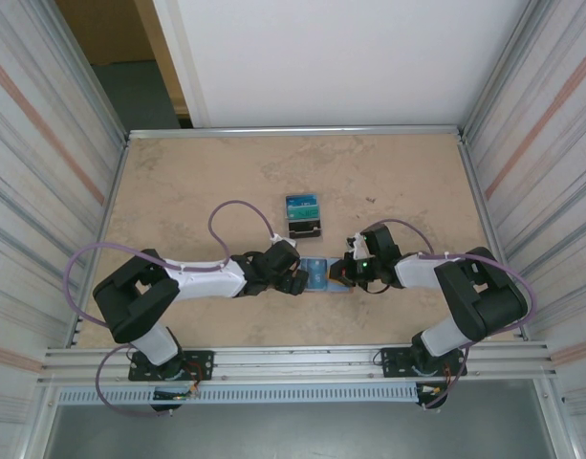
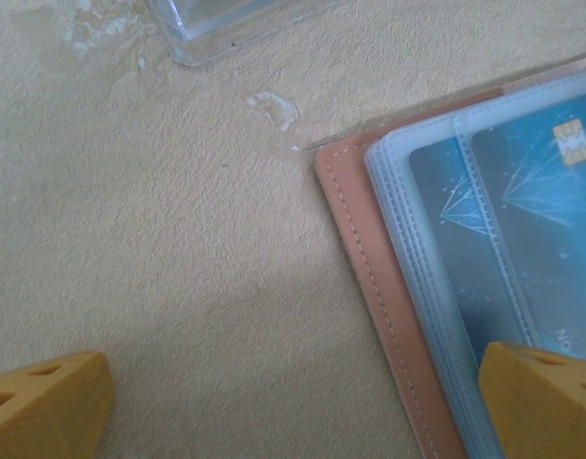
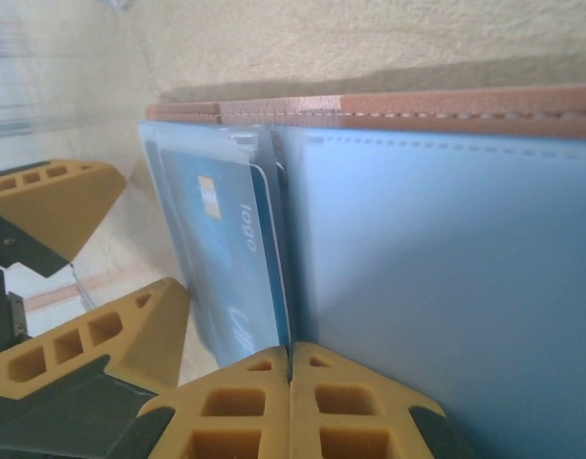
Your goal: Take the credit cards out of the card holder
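Observation:
The salmon-pink card holder (image 1: 338, 288) lies open on the table between both grippers. Its stitched pink edge (image 2: 369, 277) frames clear sleeves holding blue-teal credit cards (image 2: 531, 191). My left gripper (image 2: 293, 387) is open wide at the holder's left edge, with its right finger (image 2: 546, 402) over the sleeves and the other on bare table. My right gripper (image 3: 291, 382) is shut on the edge of a blue credit card (image 3: 226, 258) that stands up from the light blue inside (image 3: 436, 277). From above, the left gripper (image 1: 295, 277) and right gripper (image 1: 343, 272) nearly meet over the holder.
A dark tiered stand (image 1: 303, 216) showing teal cards sits just behind the holder. A clear plastic piece (image 2: 226, 19) lies near the left gripper. Metal rails edge the table (image 1: 178, 182), with walls close on both sides.

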Robot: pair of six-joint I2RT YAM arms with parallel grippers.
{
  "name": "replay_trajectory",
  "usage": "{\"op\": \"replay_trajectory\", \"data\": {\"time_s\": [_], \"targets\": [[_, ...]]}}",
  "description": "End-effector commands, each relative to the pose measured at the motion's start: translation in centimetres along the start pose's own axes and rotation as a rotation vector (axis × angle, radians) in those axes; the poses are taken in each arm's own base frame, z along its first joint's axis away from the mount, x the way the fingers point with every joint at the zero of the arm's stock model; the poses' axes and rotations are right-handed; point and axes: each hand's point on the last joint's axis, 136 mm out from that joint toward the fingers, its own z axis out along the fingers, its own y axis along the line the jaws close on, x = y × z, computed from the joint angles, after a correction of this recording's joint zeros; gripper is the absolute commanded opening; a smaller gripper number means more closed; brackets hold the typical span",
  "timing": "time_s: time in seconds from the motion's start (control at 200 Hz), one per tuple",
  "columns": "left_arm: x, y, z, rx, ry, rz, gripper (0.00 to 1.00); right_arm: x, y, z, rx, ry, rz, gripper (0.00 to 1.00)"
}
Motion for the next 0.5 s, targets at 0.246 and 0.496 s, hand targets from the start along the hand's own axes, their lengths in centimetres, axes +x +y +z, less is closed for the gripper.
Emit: {"op": "replay_trajectory", "data": {"time_s": [0.246,0.496], "targets": [[0.2,0.2,-0.2,-0.010,0.036,0.046,0.99,0.1,-0.4,-0.3,0.082,0.011,-0.029,0.04],[-3.3,-1.2,-2.0,0.019,-0.060,0.073,0.99,0.2,0.2,0.1,0.096,0.022,-0.054,0.03]]}}
